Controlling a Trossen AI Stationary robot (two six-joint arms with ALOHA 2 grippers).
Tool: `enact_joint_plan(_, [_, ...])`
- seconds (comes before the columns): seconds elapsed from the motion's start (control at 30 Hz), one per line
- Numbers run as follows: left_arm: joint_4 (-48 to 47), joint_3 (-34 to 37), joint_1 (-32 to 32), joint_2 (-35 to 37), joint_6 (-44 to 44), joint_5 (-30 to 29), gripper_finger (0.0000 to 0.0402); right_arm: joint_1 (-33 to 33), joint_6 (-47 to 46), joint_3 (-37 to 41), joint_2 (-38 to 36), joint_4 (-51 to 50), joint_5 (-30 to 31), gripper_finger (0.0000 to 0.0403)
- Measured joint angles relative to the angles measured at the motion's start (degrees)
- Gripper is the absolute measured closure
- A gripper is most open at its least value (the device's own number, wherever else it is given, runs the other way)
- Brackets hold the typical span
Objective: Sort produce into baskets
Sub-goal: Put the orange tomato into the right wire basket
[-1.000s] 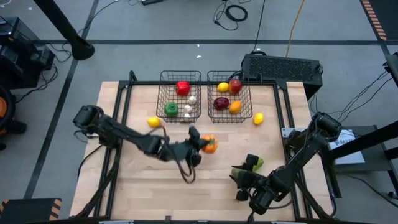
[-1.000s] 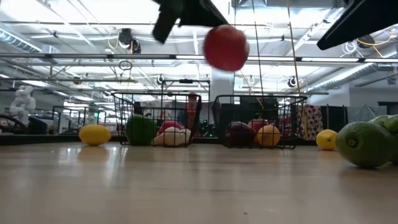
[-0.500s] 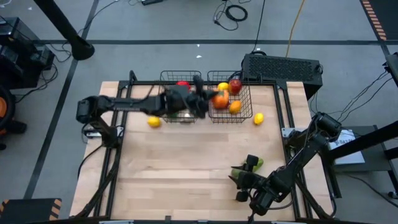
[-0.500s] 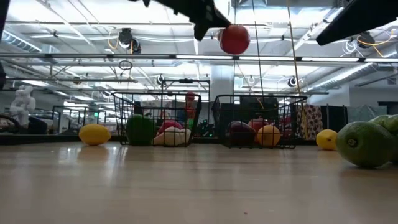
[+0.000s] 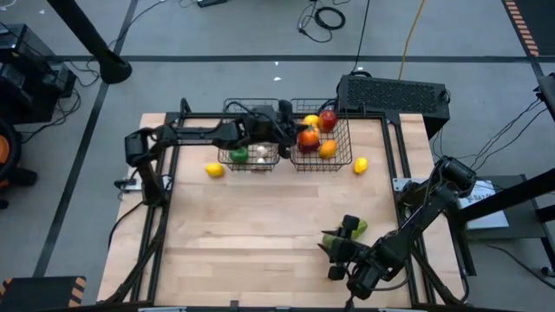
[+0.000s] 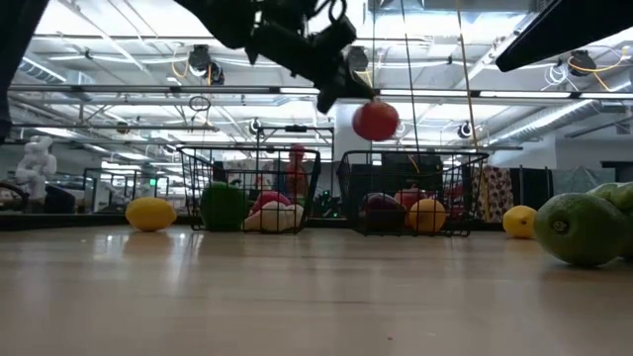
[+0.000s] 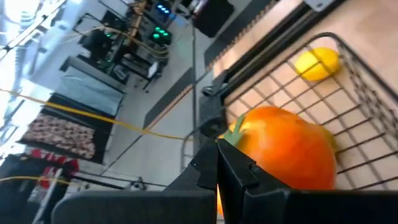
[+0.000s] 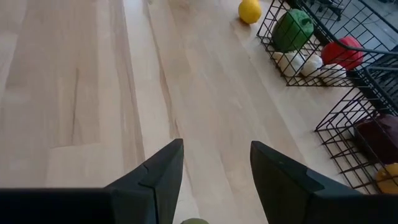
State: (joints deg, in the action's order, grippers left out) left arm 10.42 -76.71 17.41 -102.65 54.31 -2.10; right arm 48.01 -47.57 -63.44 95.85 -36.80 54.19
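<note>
My left gripper (image 5: 293, 134) is shut on an orange-red round fruit (image 5: 308, 139) with a green stalk. It holds the fruit in the air over the right wire basket (image 5: 321, 167), and the low view shows the fruit (image 6: 375, 121) well above the basket's rim (image 6: 465, 156). The left basket (image 5: 251, 166) stands beside it. My right gripper (image 8: 214, 168) stands open near the table's near right corner (image 5: 336, 244), with nothing between its fingers. Green pieces (image 5: 357, 227) lie on the table next to it. My left gripper has the fruit at its stalk end (image 7: 236, 129). The shut fingers (image 7: 239, 171) hide the exact place of contact. They come in slanting down from the table's left. The fruit (image 6: 375, 121) hangs below the fingertips, lifted clear of basket and table.
One lemon (image 5: 214, 170) lies on the table left of the baskets and another (image 5: 360, 164) lies to their right. The left basket holds green, red and whitish pieces. The right basket holds a lemon, red pieces and an orange piece. A black box (image 5: 395, 94) stands at the far right. The wooden table's middle (image 5: 260, 225) is bare.
My left gripper has swung from the table's middle toward the far edge and a little to the right, carrying the orange-red fruit. The fruit has stayed lifted clear throughout and is now above the right basket.
</note>
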Motion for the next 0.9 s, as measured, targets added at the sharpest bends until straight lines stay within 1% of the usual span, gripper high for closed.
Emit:
enact_joint_plan(0.13, [1.5,0.0,-0.7,-2.9,-0.4,0.1,0.0402,0.0,0.0,0.0,0.0,0.0,-0.1,0.0225])
enact_joint_plan(0.37, [1.5,0.0,-0.8,-8.4,-4.2,1.8,0.0402,0.8,0.2,0.0,0.0,-0.1,-0.6,0.0225])
enact_joint_plan(0.57, [1.3,0.0,-1.0,-11.5,-4.5,2.0,0.0401,1.7,0.3,0.0,0.0,-0.4,-0.6,0.0225])
enact_joint_plan(0.9, [-1.7,0.0,-2.6,-11.4,-6.0,2.0,0.038,1.6,0.3,0.0,-0.1,-0.8,-0.3,0.0225])
